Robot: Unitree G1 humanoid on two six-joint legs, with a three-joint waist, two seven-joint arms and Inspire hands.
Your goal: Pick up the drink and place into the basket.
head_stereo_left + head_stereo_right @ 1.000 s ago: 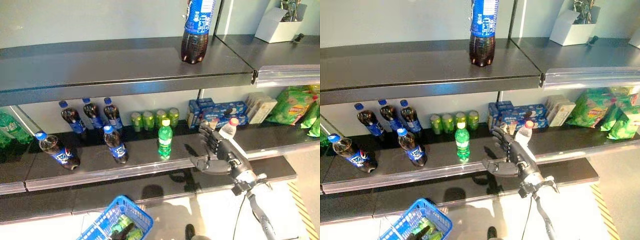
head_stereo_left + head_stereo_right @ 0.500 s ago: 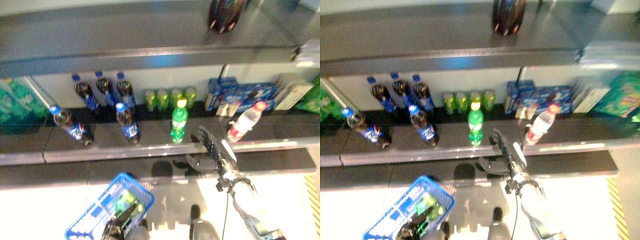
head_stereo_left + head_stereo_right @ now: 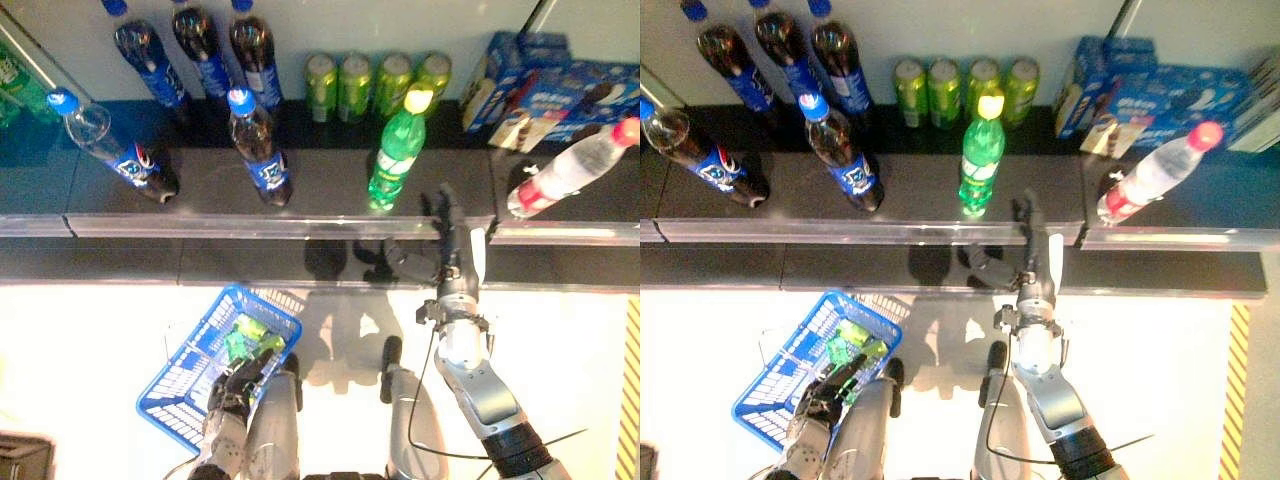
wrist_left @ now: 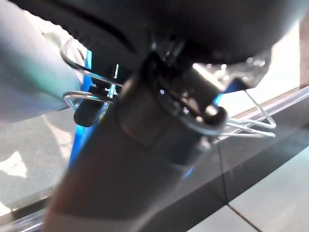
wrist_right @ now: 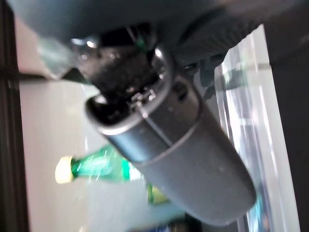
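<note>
Fingers (image 3: pixel 446 205) of your right hand (image 3: pixel 452 255) reach straight and empty at the dark shelf's (image 3: pixel 330 175) front lip; the upright green plastic bottle with its yellow cap (image 3: pixel 397 150) stands just left; your left hand (image 3: pixel 238 385) grips the blue wire basket (image 3: pixel 190 372).

The Pepsi logo's recognisable here, but the small print on the cola bottles (image 3: pixel 258 150) and the blue boxes (image 3: pixel 555 85) is just a blur.
</note>
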